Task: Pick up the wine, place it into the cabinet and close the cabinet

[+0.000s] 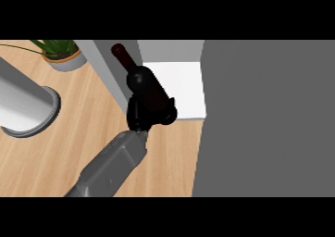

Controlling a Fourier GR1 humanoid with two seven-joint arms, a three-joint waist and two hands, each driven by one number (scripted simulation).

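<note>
1. Only one hand shows, on a grey forearm rising from the near edge; which arm it is seems unclear.
2. Its fingers curl round one dark wine bottle, neck pointing far-left.
3. One cabinet stands open; the bottle hangs at its left wall, over the white interior.
4. Far left: one potted plant, one grey cylinder.

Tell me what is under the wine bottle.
The black hand is curled round the wine bottle at its lower end, hiding the base. Beneath the bottle show the cabinet's white floor and grey side wall; whether it rests there cannot be seen.
</note>
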